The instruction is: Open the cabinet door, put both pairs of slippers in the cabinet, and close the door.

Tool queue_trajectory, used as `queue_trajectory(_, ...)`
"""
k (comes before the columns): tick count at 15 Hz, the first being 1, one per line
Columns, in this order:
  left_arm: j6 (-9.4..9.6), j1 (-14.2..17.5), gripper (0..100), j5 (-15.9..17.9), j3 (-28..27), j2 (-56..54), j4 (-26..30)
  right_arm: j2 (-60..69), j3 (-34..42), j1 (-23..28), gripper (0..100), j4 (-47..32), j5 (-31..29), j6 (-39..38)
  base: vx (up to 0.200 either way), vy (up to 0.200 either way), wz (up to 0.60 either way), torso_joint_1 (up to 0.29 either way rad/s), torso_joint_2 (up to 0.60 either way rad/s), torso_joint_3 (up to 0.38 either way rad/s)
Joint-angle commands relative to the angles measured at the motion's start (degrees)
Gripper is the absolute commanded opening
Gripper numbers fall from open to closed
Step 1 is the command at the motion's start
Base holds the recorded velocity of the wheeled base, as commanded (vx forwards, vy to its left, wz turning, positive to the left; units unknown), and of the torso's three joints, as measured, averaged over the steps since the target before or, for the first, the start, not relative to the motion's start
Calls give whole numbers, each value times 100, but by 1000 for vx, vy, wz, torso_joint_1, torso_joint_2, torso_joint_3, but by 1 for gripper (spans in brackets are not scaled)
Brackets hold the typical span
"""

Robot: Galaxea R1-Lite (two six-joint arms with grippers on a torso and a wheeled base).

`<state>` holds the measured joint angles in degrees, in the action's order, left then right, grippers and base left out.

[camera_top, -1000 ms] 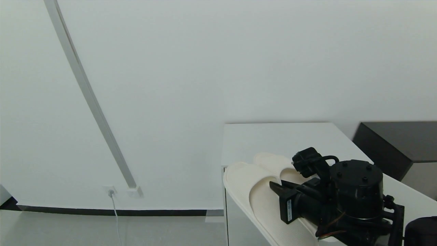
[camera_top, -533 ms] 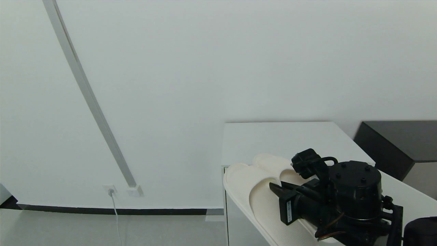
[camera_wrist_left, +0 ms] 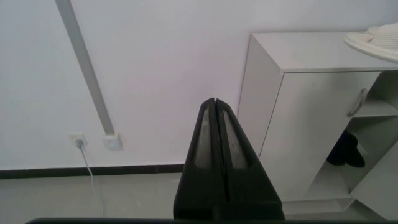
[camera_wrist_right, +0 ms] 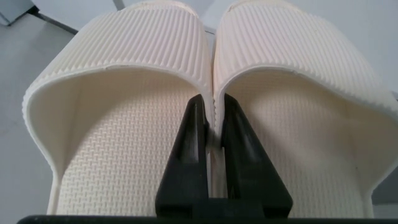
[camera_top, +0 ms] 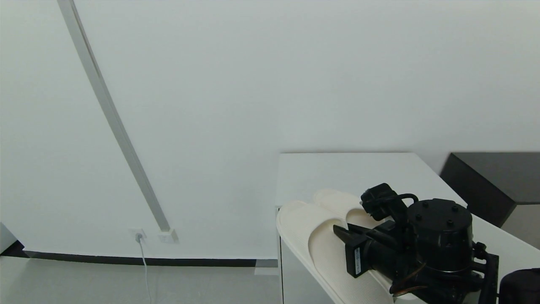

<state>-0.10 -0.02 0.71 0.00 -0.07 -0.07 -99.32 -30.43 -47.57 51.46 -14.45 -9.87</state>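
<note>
Slippers (camera_top: 320,249) over white cabinet (camera_top: 350,173), plain wall (camera_top: 253,84) behind, grey floor (camera_top: 84,283)

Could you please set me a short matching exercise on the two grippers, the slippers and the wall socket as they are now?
Things:
1. left gripper
2. right gripper
3. slippers
4. wall socket

States:
A. has a cable plugged in
B. shut on nothing
C. cream and ribbed
D. shut on the pair's two inner edges

Pairs: 1-B, 2-D, 3-C, 4-A
</note>
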Motion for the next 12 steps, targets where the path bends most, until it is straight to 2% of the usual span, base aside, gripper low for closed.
queue_trajectory(1,-8,2,0,0,0,7,-1,-18,2,11,0,-13,-6,3,0,-200,0,2,7,-7)
queue_trajectory(12,1,2,0,8,0,7,-1,-53,54,28,0,-13,-23,-6,0,-200,0,6,5,4)
